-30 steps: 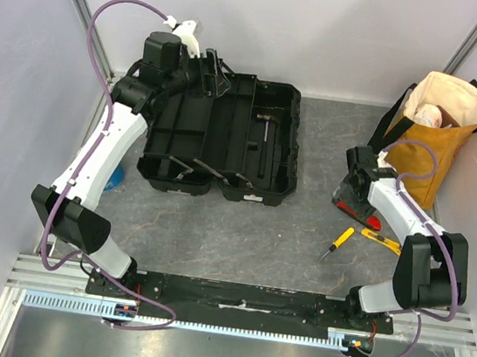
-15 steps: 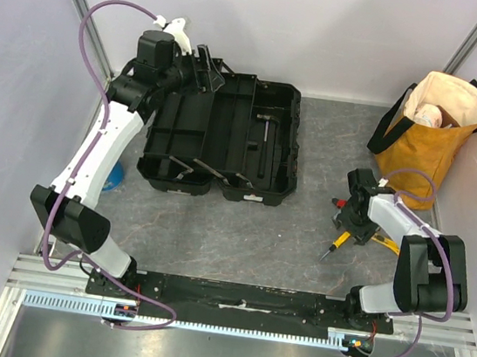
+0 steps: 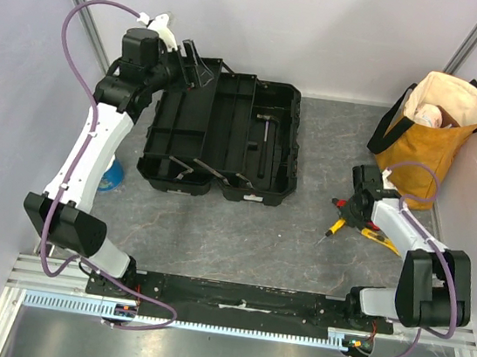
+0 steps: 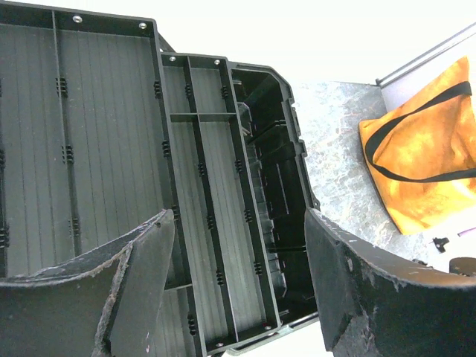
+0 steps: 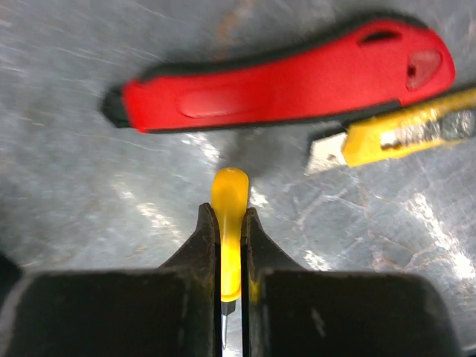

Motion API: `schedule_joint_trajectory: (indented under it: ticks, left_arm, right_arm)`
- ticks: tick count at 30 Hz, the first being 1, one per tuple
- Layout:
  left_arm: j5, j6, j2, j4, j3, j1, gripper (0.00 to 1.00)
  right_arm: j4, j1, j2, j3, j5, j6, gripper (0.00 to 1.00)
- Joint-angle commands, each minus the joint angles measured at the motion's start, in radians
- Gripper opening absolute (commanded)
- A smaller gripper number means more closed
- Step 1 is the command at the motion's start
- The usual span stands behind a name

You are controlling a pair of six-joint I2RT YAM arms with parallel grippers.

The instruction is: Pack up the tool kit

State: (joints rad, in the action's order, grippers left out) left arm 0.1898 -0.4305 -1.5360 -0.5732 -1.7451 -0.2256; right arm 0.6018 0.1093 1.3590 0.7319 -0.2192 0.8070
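Note:
The black toolbox (image 3: 222, 137) lies open at the middle back, its ribbed trays (image 4: 208, 186) filling the left wrist view. My left gripper (image 3: 202, 66) (image 4: 238, 223) hangs open over the box's back left corner, holding nothing. My right gripper (image 3: 350, 215) (image 5: 229, 211) is down on the floor at the right, shut on the yellow handle of a screwdriver (image 3: 335, 227) (image 5: 229, 184). Just beyond it lie a red-handled tool (image 5: 282, 78) and the yellow knife (image 3: 382, 240) (image 5: 401, 134).
A mustard-yellow tote bag (image 3: 429, 133) (image 4: 424, 171) stands at the back right against the wall. A small blue cup (image 3: 113, 175) sits by the left arm, left of the toolbox. Walls close in on both sides.
My right gripper came down and forward onto the yellow screwdriver and shut on its handle. The left arm swung back and to the left, its gripper still open.

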Motion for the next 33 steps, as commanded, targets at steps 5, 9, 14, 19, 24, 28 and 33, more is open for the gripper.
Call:
schedule_joint_trajectory:
  ticks: [5,9,14,19,24,28,33]
  left_arm:
    - [0.03,-0.028,0.06,0.036,-0.002,0.019,0.77]
    - [0.034,-0.03,0.08,0.032,0.009,0.025,0.77]
    - [0.037,-0.024,0.105,0.01,0.015,0.029,0.77]
    - [0.039,-0.007,0.137,-0.022,0.021,0.031,0.77]
    - [0.03,-0.005,0.18,-0.03,0.059,0.037,0.77]
    - [0.028,-0.004,0.198,-0.04,0.07,0.037,0.77]
    - [0.033,0.002,0.208,-0.048,0.076,0.04,0.77]
  right_arm:
    - [-0.103,0.03,-0.009,0.344,0.096,-0.088,0.0]
    - [-0.207,0.101,0.063,0.506,0.21,-0.098,0.0]
    - [-0.361,0.275,0.187,0.658,0.27,-0.117,0.0]
    - [-0.447,0.403,0.331,0.782,0.313,-0.088,0.0]
    - [-0.496,0.498,0.437,0.877,0.297,-0.091,0.0]
    - [-0.494,0.55,0.509,0.954,0.277,-0.107,0.0]
    - [-0.467,0.607,0.577,1.02,0.2,-0.137,0.0]
